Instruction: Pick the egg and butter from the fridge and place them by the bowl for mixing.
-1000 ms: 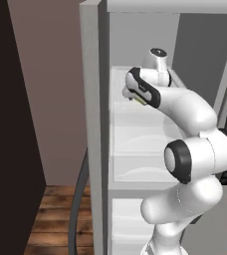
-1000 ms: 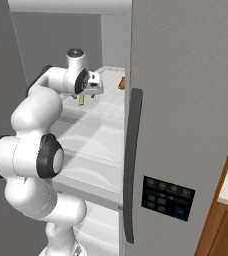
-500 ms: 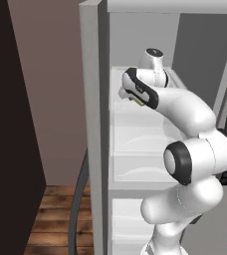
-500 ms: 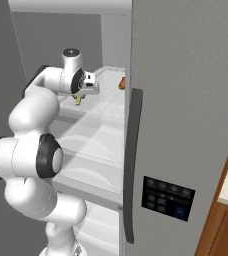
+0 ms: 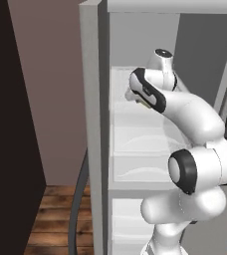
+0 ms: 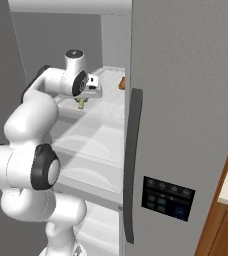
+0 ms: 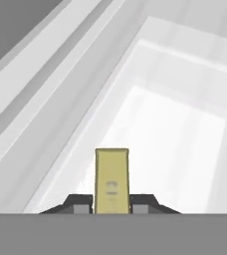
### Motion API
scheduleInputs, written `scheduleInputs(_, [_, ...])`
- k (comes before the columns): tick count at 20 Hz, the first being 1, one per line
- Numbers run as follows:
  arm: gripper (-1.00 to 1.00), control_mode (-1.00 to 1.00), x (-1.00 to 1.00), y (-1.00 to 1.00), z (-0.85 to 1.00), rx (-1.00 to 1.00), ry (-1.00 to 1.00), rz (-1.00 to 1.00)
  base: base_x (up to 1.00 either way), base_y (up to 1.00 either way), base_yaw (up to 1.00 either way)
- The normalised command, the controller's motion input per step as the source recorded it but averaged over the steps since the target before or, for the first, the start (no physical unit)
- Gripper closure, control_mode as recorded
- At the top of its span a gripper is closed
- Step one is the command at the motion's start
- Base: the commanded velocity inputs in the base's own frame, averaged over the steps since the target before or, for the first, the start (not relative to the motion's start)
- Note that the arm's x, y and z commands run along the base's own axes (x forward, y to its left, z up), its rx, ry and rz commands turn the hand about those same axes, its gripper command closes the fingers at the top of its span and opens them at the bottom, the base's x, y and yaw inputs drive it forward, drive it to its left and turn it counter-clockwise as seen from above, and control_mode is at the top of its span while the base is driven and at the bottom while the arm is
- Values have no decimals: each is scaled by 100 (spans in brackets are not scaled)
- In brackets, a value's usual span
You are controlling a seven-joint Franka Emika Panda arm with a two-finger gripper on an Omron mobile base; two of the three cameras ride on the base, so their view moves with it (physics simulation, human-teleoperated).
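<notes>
The butter (image 7: 112, 174), a thin olive-yellow stick, stands upright between my fingertips (image 7: 80, 201) in the hand view. My gripper (image 7: 112, 203) is shut on it. Seen from the right base, the gripper (image 6: 81, 101) hangs just above an upper white shelf (image 6: 106, 102) inside the open grey fridge (image 6: 186, 100), with the butter (image 6: 80, 105) poking out below it. From the left base, the hand (image 5: 144, 97) reaches into the same fridge (image 5: 93, 124) with a yellow sliver under it. The egg and the bowl are out of view.
An orange-brown item (image 6: 121, 84) lies further back on the same shelf. The fridge door with its long dark handle (image 6: 131, 165) stands close on the right. White translucent shelves (image 5: 135, 144) lie below the hand. A wooden floor (image 5: 56, 214) shows at lower left.
The jaws have stayed closed on the butter stick. The arm has begun to draw back, its elbow sinking lower.
</notes>
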Motion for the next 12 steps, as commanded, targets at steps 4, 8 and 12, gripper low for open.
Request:
scheduleInputs(4, [100,-100,-59,-42,7,3,1,0,0,0,0])
scheduleInputs(8, [100,-100,-57,-32,15,0,0,-1,0,0,0])
scheduleInputs(12, [100,-100,-65,-16,3,0,0,-9,0,0,0])
